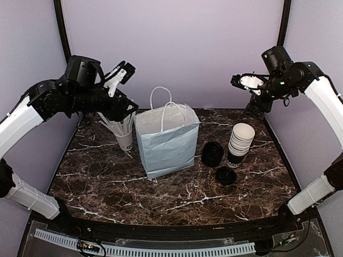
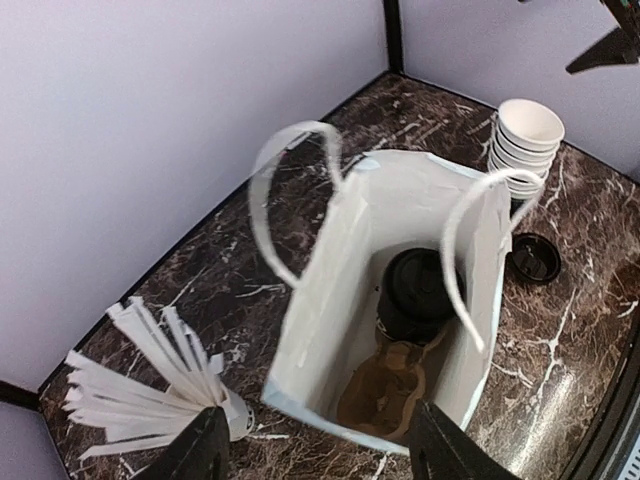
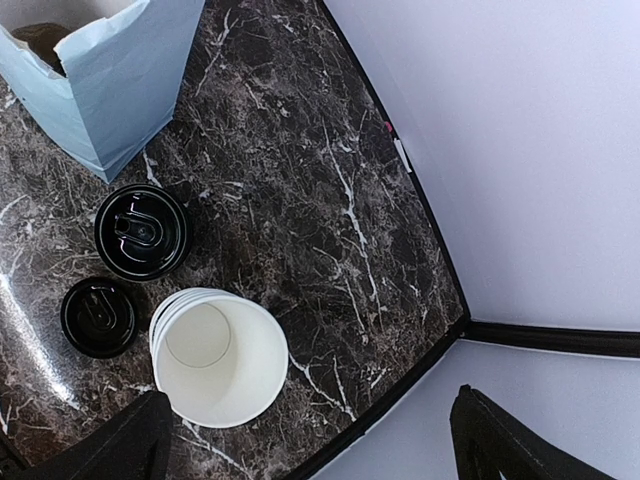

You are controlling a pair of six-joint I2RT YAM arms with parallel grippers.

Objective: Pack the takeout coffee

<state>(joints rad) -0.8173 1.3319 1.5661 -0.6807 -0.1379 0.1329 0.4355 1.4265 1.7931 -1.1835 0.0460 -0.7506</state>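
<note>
1 takeout coffee (image 2: 422, 290) is being seen upright inside the paper bag (image 2: 330, 290), beside a brown item, so that part is being judged as done. what looks like a short stack of black lids is being left on the tabletop (image 1: 161, 198) just beside the bag. the left pincer (image 2: 318, 430) and right pincer (image 3: 310, 425) are both being held spread and empty, well above the tabletop

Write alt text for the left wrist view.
Open white paper bag seen from above, the lidded takeout coffee inside it. A cup of wrapped straws stands beside the bag; stacked white cups and a loose black lid beyond.
</note>
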